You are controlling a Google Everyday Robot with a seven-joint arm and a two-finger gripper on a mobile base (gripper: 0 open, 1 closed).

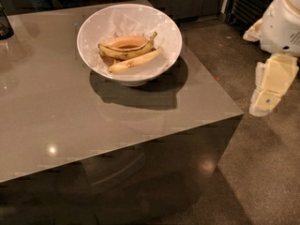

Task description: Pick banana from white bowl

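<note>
The white bowl [93,32] stands on the grey table, toward its far right part. In it lies the banana [135,61], pale yellow and nearly straight, at the front. Just behind it lies a darker, curved, brown-speckled banana [125,51] with its stem turned up to the right. The gripper [269,90] is cream-coloured and hangs off the table's right side, over the floor. It is well clear of the bowl and holds nothing.
An orange-tan round thing [126,41] and crumpled white lining lie in the bowl behind the bananas. A dark object [4,22] stands at the table's far left edge. The robot's white body [281,22] is at the upper right. The table's right edge [211,74] lies between gripper and bowl.
</note>
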